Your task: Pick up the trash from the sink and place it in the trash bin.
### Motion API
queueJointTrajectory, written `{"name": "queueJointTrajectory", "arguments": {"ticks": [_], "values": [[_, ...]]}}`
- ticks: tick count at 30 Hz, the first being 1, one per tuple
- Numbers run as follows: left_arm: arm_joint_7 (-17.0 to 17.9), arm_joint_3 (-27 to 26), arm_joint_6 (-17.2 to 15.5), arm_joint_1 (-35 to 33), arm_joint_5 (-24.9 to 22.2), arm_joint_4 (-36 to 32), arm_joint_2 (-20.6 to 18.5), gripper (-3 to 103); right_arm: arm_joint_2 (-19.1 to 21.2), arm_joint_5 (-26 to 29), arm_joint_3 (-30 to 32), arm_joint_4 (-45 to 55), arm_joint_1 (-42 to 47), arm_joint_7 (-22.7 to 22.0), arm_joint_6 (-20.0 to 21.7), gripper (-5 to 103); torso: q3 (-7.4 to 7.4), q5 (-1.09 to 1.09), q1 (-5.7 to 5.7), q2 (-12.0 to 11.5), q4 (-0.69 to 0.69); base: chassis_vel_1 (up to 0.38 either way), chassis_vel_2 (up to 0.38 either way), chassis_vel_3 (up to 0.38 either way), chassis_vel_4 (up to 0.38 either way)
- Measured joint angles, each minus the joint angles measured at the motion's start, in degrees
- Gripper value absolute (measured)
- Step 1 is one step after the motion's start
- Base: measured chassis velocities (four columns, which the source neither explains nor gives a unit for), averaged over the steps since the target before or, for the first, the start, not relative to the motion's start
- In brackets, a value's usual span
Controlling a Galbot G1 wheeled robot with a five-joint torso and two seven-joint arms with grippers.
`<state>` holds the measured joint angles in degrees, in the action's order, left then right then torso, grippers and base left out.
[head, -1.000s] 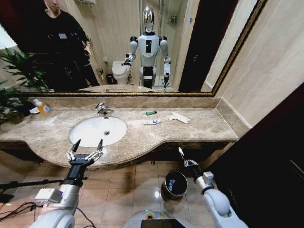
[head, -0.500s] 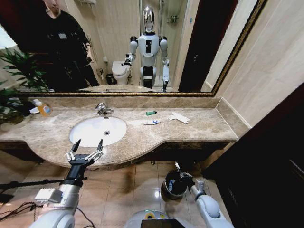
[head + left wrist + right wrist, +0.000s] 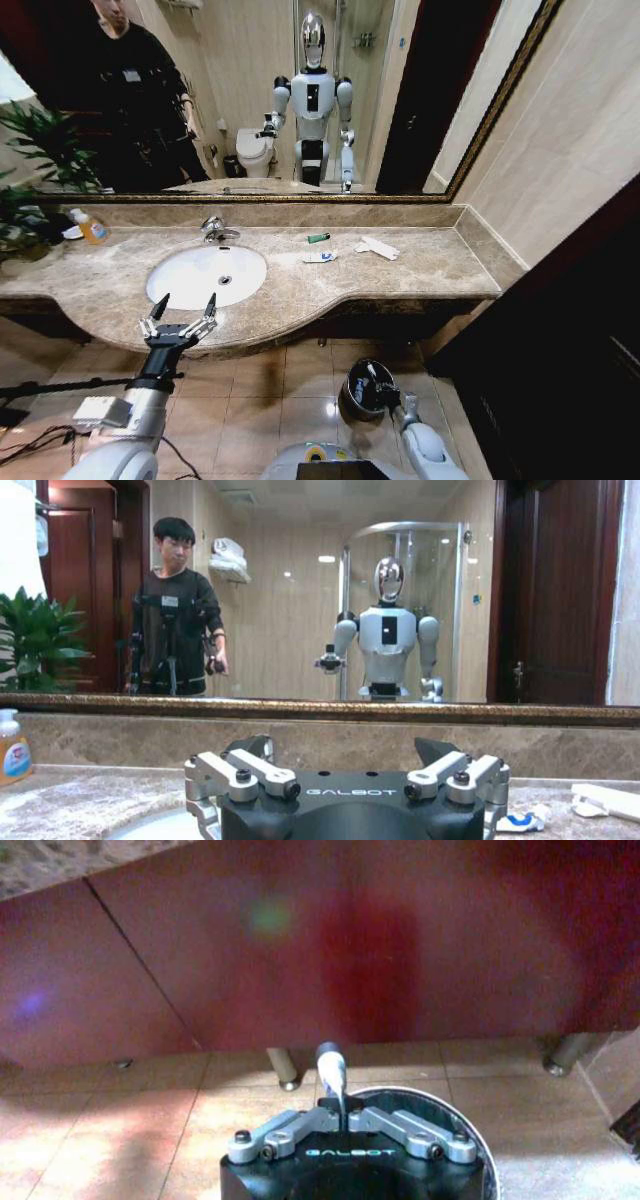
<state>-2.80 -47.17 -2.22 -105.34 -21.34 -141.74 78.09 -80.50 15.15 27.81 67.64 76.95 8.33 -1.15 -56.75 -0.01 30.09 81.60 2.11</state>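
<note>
Pinched near one end by the closed right pincer (image 3: 343, 1119), a thin white tube with a blue cap (image 3: 331, 1069) is held upright directly above the trash bin (image 3: 470, 1140). It is judged light, stiff and slippery. More trash (image 3: 320, 257) lies on the table (image 3: 420, 265), beyond the idle, spread left pincer (image 3: 180, 311) by the sink (image 3: 190, 285).

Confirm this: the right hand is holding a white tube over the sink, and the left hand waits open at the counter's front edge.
Not over the sink. The right hand holds the white tube over the trash bin on the floor, as the right wrist view shows. The left hand does wait open at the counter's front edge.
</note>
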Motion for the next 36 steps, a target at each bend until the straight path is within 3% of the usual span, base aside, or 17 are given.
{"name": "queueJointTrajectory", "arguments": {"ticks": [10,15,17,25,27,30,32,33,34,36], "values": [[0.00,0.00,0.00,0.00,0.00,0.00,0.00,100,-0.63,-0.68,-0.27,-2.63,-1.75,-0.83,0.23,-3,0.00,0.00,0.00,0.00,0.00,0.000,0.000,0.000,0.000],[0.00,0.00,0.00,0.00,0.00,0.00,0.00,100,-1.04,-4.12,-0.28,-3.05,-1.75,-2.50,-0.50,17,0.00,0.01,0.00,0.00,0.00,0.000,0.000,0.000,0.000],[0.00,0.00,0.00,0.00,0.00,0.00,0.00,100,-1.16,-4.28,-0.33,-3.18,-1.83,-3.50,-0.86,17,0.00,0.00,0.00,0.00,0.00,0.000,0.000,0.000,0.000],[0.00,0.00,0.00,0.00,0.00,0.00,0.00,100,-1.47,-4.35,-0.34,-2.64,-1.57,-4.70,-1.64,54,0.00,0.01,0.00,0.00,0.00,0.000,0.000,0.000,0.000],[0.00,0.00,0.00,0.00,0.00,0.00,0.00,100,-1.47,-4.33,-0.32,-2.58,-1.50,-4.71,-1.65,54,0.00,0.01,0.00,0.00,0.00,0.000,0.000,0.000,0.000],[0.00,0.00,0.00,0.00,0.00,0.00,0.00,100,-1.44,-4.16,-0.29,-2.43,-1.24,-4.71,-1.65,71,0.00,0.01,0.00,0.00,0.00,0.000,0.000,0.000,0.000],[0.00,0.00,0.00,0.00,0.00,0.00,0.00,100,-1.43,-4.14,-0.29,-2.42,-1.21,-4.71,-1.67,71,0.00,0.01,0.00,0.00,0.00,0.000,0.000,0.000,0.000],[0.00,0.00,0.00,0.00,0.00,0.00,0.00,100,-1.43,-4.07,-0.27,-2.43,-1.21,-4.77,-1.69,82,0.00,0.01,0.00,0.00,0.00,0.000,0.000,0.000,0.000],[0.00,0.00,0.00,0.00,0.00,0.00,0.00,100,-1.43,-4.03,-0.26,-2.43,-1.21,-4.80,-1.70,82,0.00,0.01,0.00,0.00,0.00,0.000,0.000,0.000,0.000],[0.00,0.00,0.00,0.00,0.00,0.00,0.00,100,-1.44,-3.97,-0.24,-2.42,-1.20,-4.81,-1.70,93,0.00,0.01,0.00,0.00,0.00,0.000,0.000,0.000,0.000]]}}
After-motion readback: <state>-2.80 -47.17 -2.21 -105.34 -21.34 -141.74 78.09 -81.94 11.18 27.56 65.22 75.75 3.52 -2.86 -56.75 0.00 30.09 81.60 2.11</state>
